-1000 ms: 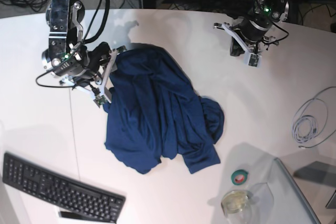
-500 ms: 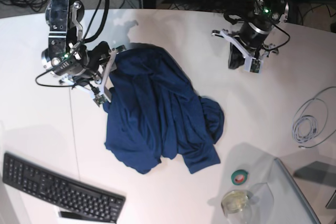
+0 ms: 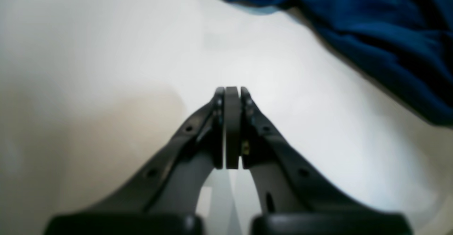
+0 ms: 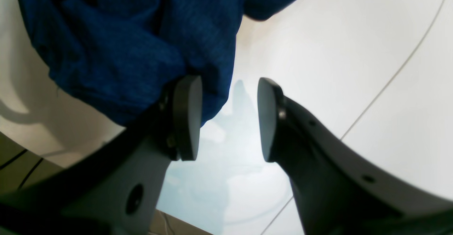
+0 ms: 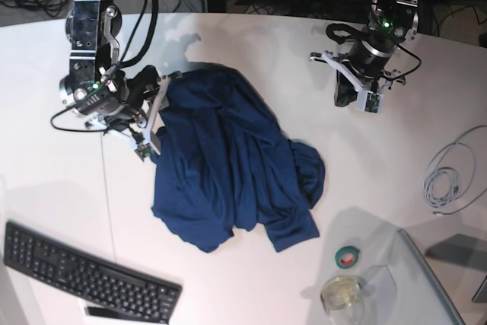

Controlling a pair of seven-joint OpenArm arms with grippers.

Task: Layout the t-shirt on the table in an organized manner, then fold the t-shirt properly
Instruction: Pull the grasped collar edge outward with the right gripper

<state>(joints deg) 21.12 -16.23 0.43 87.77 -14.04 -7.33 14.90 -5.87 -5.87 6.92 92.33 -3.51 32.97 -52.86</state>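
Base view: the t-shirt (image 5: 232, 161) is seen crumpled in a dark navy heap near the middle of the table (image 5: 251, 43). At its upper left edge the right gripper (image 5: 156, 116) is placed, its jaws parted, with one pad pressed against a fold of cloth and nothing clamped between them. The left gripper (image 5: 358, 95) is held well apart from the shirt, above bare tabletop, its fingers (image 3: 232, 121) pressed together on nothing. A keyboard (image 5: 84, 275) is seen by the near edge.
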